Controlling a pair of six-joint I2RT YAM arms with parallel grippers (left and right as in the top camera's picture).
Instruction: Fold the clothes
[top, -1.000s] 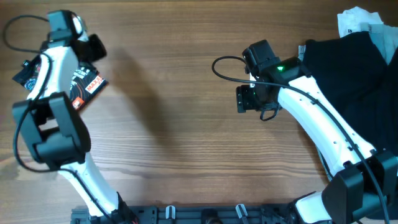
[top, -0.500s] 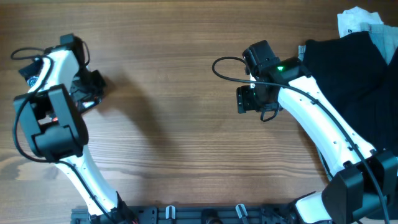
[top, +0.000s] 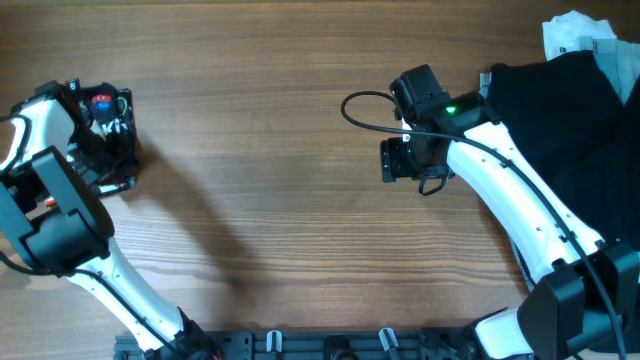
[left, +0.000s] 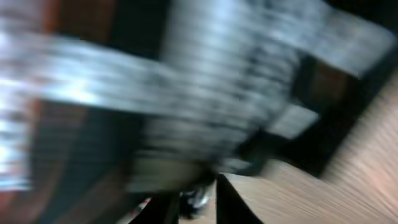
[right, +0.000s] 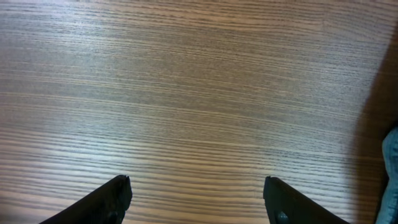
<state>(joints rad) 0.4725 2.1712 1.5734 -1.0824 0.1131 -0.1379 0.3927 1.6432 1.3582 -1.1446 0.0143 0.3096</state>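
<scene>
My right jaws stand wide apart above the worktop (top: 260, 120) centre; my left jaws, state I cannot tell through blur, are at the black T-shirt (top: 100, 104) folded at the left edge

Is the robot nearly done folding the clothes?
Not nearly. Only one folded T-shirt shows. The left gripper is by what looks like the patched T-shirt, too blurred to judge. The right gripper hangs open over bare wood. The black pile at the right awaits.
</scene>
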